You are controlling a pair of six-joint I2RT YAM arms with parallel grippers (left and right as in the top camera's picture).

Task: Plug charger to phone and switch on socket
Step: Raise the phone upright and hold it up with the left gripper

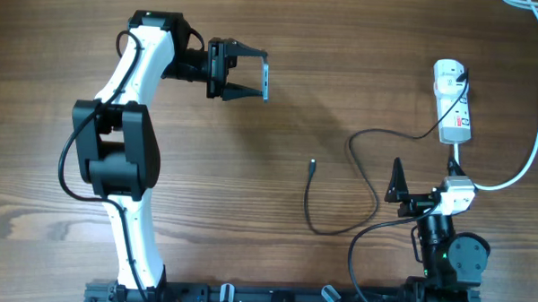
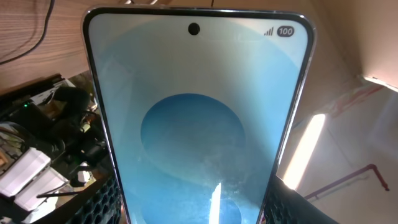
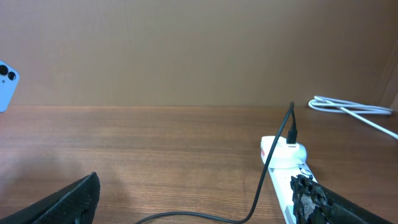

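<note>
My left gripper is shut on the phone and holds it on edge above the table's far middle part. The phone's turquoise screen fills the left wrist view between the fingers. Its pale blue back shows at the left edge of the right wrist view. The white socket lies at the far right, with the charger plugged into it. The charger's thin black cable loops left, and its tip lies free on the table's middle. My right gripper is open and empty just in front of the socket; the cable runs beyond its fingers.
A pale blue-white thick cable runs from the socket's near end out to the far right corner and also shows in the right wrist view. The right arm's base stands at the front right. The wooden table carries nothing else.
</note>
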